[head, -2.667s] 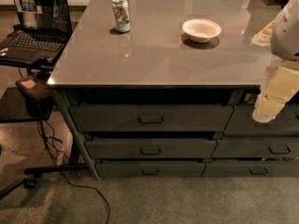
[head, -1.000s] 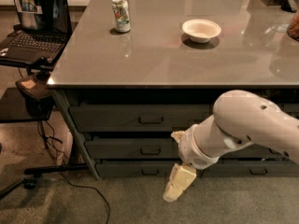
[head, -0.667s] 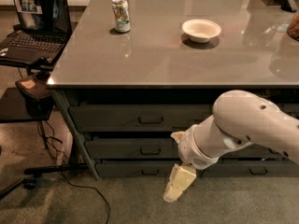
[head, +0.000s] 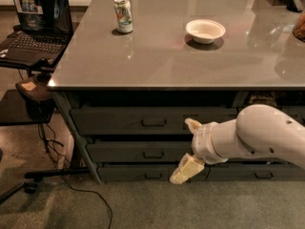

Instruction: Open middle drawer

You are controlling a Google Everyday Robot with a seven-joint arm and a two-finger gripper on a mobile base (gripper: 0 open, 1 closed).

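Observation:
The middle drawer (head: 124, 152) is a shallow dark grey front in the left stack under the table, between a taller top drawer (head: 109, 120) and a thin bottom drawer (head: 124, 173). It looks shut. Its small dark loop handle (head: 153, 154) sits at front centre. My gripper (head: 188, 148) hangs in front of the drawers, just right of that handle and not touching it. Its cream fingers are spread, one fingertip (head: 192, 124) up by the top drawer and the other low by the bottom drawer. It holds nothing. My white arm (head: 257, 135) comes in from the right.
The grey tabletop (head: 157, 61) carries a soda can (head: 123, 15) and a white bowl (head: 205, 30). A laptop (head: 35, 20) sits on a stand at the left, with a chair base and cables (head: 62, 171) on the floor. More drawers lie behind my arm at right.
My arm swung down from the table's right side to the front of the drawers. Over the last second the gripper rose slightly and shifted right. The drawers have not moved.

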